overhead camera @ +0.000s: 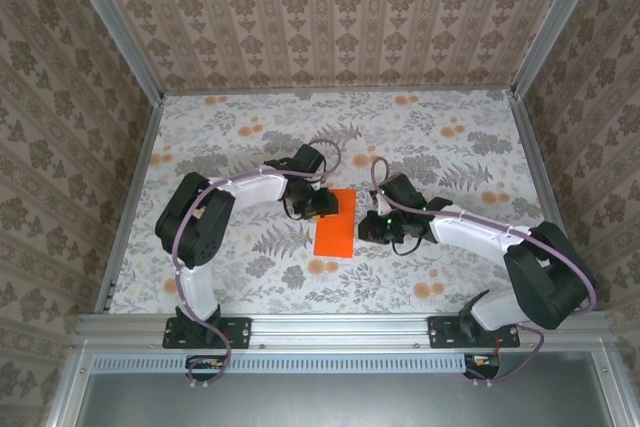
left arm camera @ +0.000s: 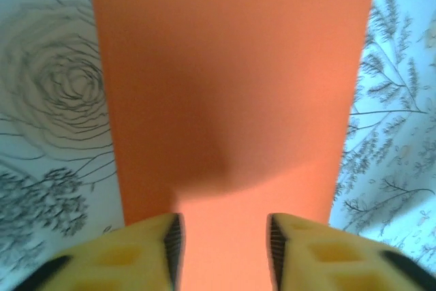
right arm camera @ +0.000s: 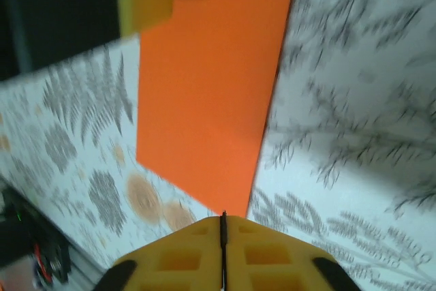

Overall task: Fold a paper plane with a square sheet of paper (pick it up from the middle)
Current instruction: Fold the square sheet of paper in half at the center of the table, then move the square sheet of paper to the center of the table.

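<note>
On the floral table [overhead camera: 230, 147] one orange sheet [overhead camera: 334, 223] lies, two tools at its edges: left tool [left arm camera: 223, 233] parted, right tool [right arm camera: 223, 221] shut.

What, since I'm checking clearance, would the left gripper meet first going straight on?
The paper: the left gripper, jaws apart, points straight at it, with the table right beneath. How close is unclear.

The floral-printed counter [overhead camera: 250, 137] is overlooked from above its near edge; the bright orange paper sheet [overhead camera: 334, 222], shared by all views, is seen close from both wrists.
</note>
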{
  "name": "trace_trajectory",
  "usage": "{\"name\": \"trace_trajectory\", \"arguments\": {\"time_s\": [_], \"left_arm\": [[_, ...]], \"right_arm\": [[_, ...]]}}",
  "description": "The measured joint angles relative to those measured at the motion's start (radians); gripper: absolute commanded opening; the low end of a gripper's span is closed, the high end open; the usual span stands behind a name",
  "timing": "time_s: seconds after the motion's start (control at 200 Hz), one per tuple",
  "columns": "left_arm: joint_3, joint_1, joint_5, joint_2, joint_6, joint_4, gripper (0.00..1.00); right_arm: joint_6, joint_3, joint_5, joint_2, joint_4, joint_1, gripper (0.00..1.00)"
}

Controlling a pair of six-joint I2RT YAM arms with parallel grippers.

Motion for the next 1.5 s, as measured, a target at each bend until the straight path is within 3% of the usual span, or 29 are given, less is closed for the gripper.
{"name": "trace_trajectory", "arguments": {"time_s": [0.195, 0.535, 1.09, 1.305, 1.5], "left_arm": [[0.003, 0.055, -0.015, -0.165, -0.029, -0.021, 0.68], [-0.155, 0.161, -0.021, -0.307, -0.042, -0.002, 1.0], [-0.27, 0.207, 0.05, -0.327, -0.043, 0.074, 1.0], [-0.299, 0.201, 0.073, -0.328, -0.052, 0.113, 1.0], [-0.319, 0.143, 0.073, -0.338, -0.083, 0.141, 1.0]], "right_arm": [[0.025, 0.094, 0.048, 0.077, -0.004, -0.035, 0.38], [0.03, 0.286, 0.048, 0.315, -0.015, -0.031, 0.39], [0.105, 0.418, 0.01, 0.517, 0.023, -0.008, 0.36], [0.114, 0.427, 0.003, 0.522, 0.038, -0.008, 0.36], [0.107, 0.411, 0.023, 0.47, 0.019, -0.008, 0.36]]}}
